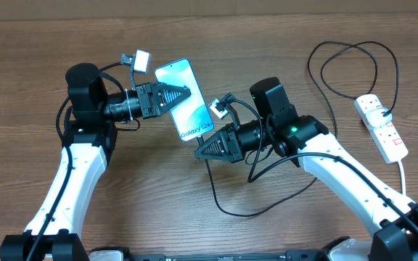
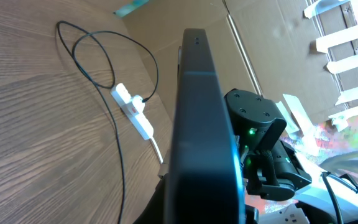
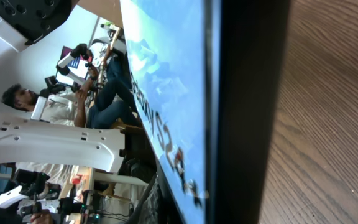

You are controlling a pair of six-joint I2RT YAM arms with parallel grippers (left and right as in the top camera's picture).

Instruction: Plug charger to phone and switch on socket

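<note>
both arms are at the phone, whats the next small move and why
Probably open the left gripper and back it off. Both it and the right gripper look shut at the phone, while the charger cable already runs to the phone's lower end; one gripper must come free to switch on the socket.

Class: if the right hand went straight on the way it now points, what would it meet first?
The left arm, across the table; the phone's lower end is off to the side of that path, though depth is unclear, so whether the hand already touches it can't be told.
</note>
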